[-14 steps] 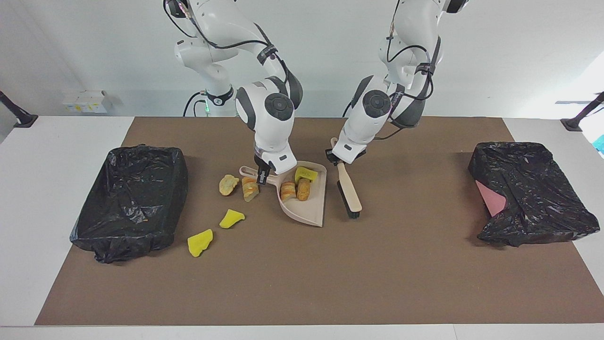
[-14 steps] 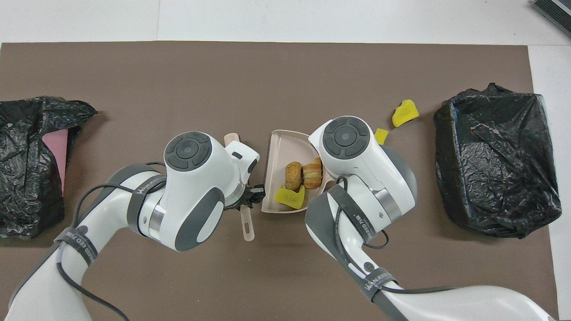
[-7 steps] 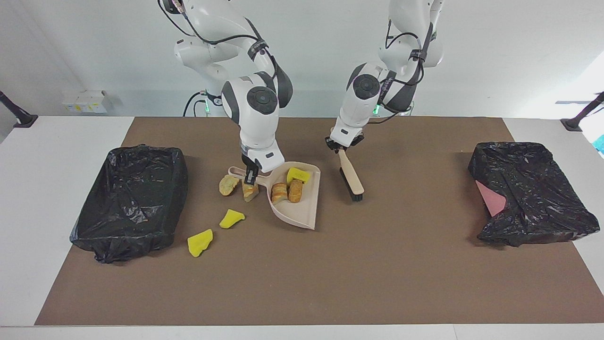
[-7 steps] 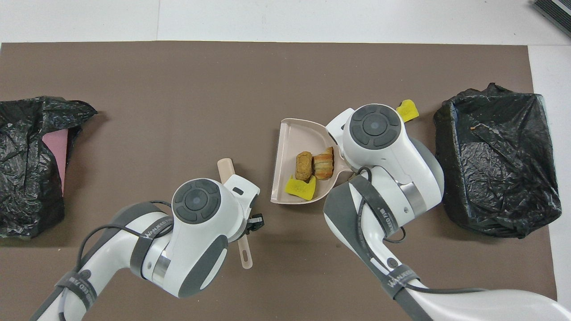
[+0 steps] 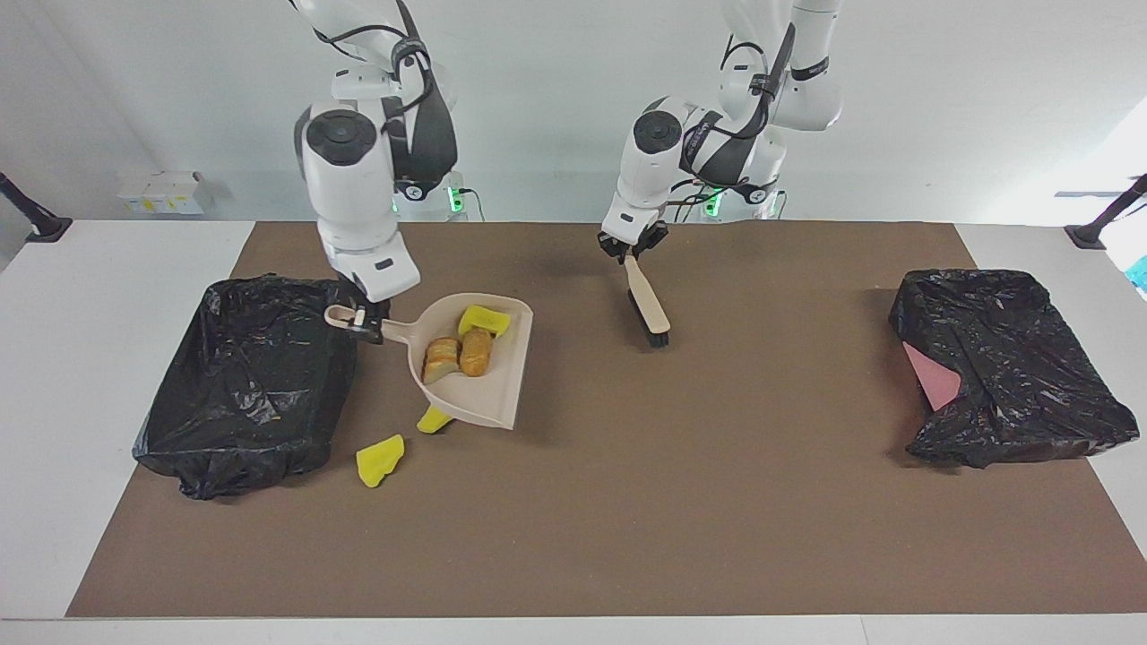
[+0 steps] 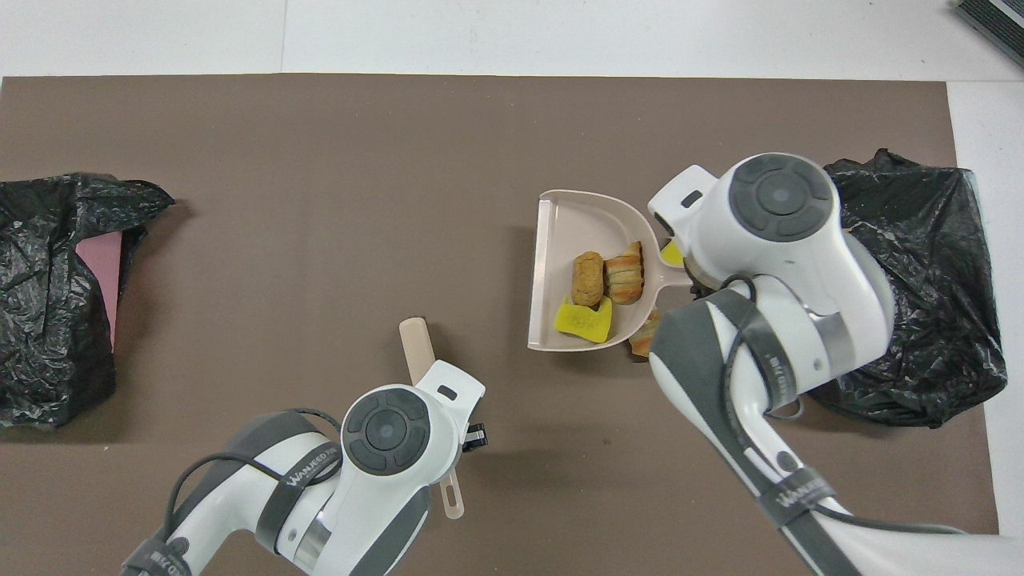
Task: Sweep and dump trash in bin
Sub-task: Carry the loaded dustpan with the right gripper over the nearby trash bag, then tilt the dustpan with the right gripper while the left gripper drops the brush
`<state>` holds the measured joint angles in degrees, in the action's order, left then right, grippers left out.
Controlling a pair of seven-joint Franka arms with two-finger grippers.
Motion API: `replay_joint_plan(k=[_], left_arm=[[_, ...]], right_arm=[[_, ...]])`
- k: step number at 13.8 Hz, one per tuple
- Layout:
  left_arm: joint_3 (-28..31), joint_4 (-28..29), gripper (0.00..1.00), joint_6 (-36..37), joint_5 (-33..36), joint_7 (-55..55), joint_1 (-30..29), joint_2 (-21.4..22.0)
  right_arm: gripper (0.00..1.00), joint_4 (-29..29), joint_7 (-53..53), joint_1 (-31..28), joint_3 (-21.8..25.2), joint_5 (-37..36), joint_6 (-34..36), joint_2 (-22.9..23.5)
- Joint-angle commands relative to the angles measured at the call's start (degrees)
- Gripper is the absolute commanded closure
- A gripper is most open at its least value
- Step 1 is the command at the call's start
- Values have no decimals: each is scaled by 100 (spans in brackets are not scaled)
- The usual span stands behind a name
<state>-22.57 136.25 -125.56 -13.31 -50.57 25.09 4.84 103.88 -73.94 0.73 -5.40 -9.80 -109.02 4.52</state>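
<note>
Two arms are in frame in the facing view. The right hand is clamped on the handle of the beige dustpan, which is raised off the brown mat beside the black-lined bin at the right arm's end of the surface. Three pieces of trash lie in the pan: two tan bread-like lumps side by side and one yellow chunk against the back wall. One yellow scrap lies on the mat near the bin; another shows partly under the pan's edge. The left hand is pinched on the handle of the brush, held up with bristles pointing down over the mat. A second black-lined bin sits at the left arm's end.

Overhead view: the dustpan holds the same three pieces. One more tan lump shows on the mat at the pan's nearer edge. Both hands are hidden by their own arms; parts of the brush and dustpan handles show.
</note>
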Motion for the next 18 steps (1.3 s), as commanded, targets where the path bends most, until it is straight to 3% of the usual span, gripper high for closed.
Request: replay_joint_plan(k=[1,3,4,5,6,12,18], left_arm=[[68,436,100,-407,-311,11,224,254],[77,534,100,-583,-321,90,338,245],[77,482,73,-584,-321,308,312,202],[94,420,12,-540,-338,545,295,166],[112,333,0,-435,-339,591,268,157],[121,-432,0,-171,-242,592,-724,8],[121,-942,0,-224,180,1046,-1777,-18]], right_arm=[[100,89,-1153,-966,-58,364,39,-267],[100,10,-1787,-1687,-49,391,-40,-241],[100,-25,-2077,-1986,-49,374,-92,-232],[100,-25,-2402,-2233,-49,313,-223,-232],[100,-17,-2806,-2392,-41,268,-425,-232],[100,115,-2925,-2622,-32,-1600,-1094,-48],[100,484,-1818,-1973,-41,-3895,-894,-232]])
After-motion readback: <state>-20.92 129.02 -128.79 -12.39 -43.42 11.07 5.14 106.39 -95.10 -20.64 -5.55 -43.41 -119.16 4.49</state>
